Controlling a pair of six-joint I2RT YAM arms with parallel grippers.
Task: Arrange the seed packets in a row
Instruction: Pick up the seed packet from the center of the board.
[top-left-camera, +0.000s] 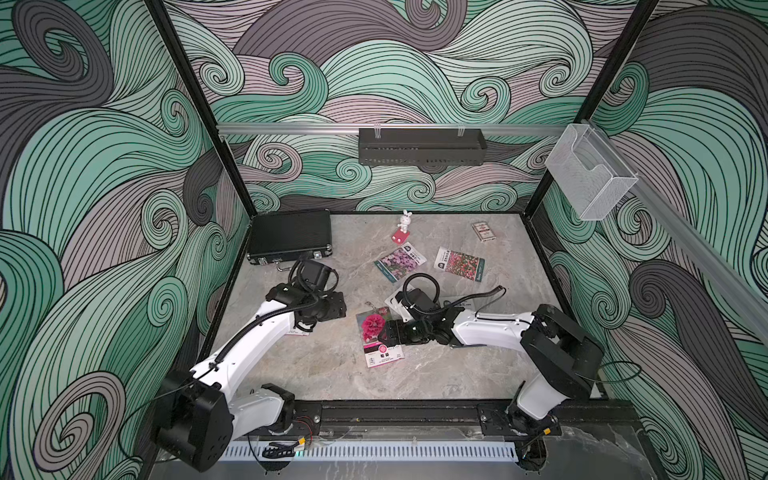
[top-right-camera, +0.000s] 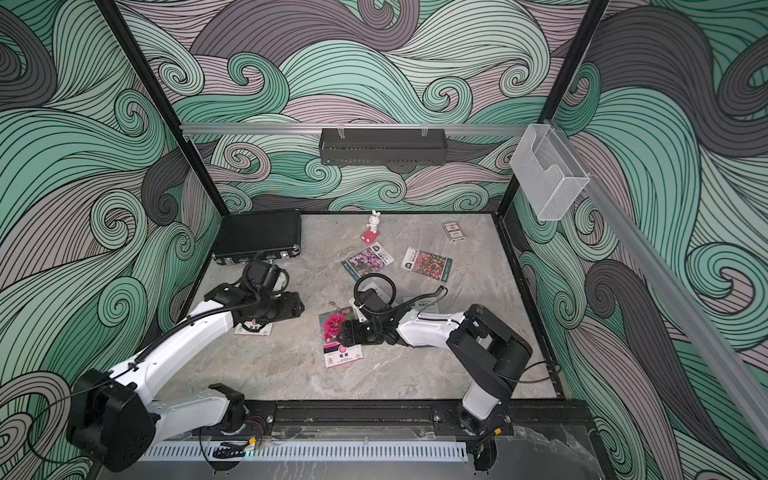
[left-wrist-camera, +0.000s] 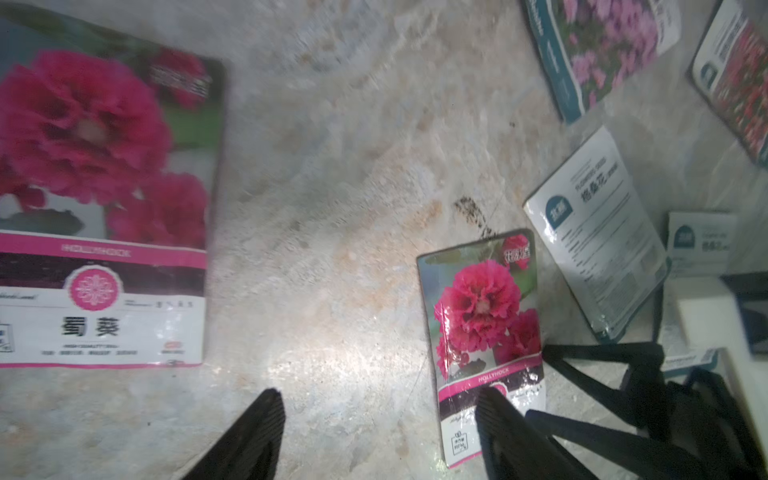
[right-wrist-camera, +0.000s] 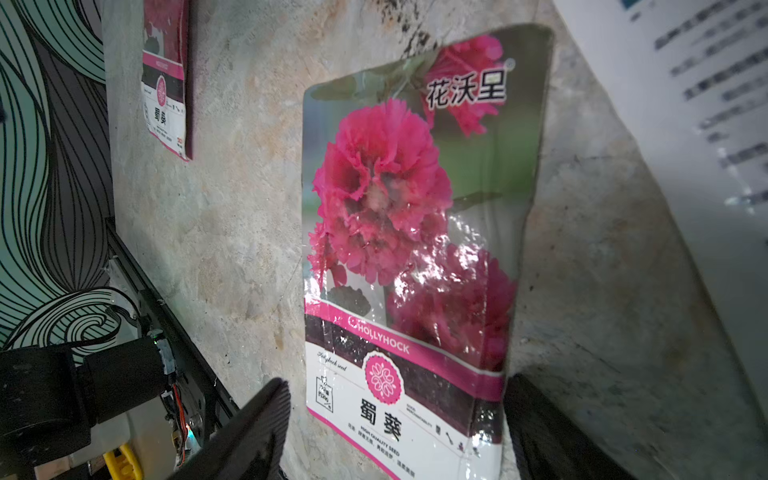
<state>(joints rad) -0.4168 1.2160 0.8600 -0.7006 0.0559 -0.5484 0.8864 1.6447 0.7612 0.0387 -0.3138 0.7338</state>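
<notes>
Marble tabletop (top-left-camera: 324, 374): magenta packet (right-wrist-camera: 407, 249) between right jaws.

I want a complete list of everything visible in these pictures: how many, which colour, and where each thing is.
magenta seed packets: 2, magenta flowers, one mid-table, one partly under left arm
purple-pink seed packet: 1, purple-pink flowers, behind centre
red-pink seed packet: 1, red-pink flowers, right of the purple-pink one
white seed packets: 2, white printed sides, partly under right arm
rabbit figurine: 1, white on red base, back centre
card box: 1, pale with reddish pattern, back right
case: 1, black, back left corner
tray: 1, black, on back rail
holder: 1, clear, on right rail
table: 1, grey marble
left fingers: 2, black, apart, over table
right fingers: 2, black, apart, either side of mid-table magenta packet
</notes>
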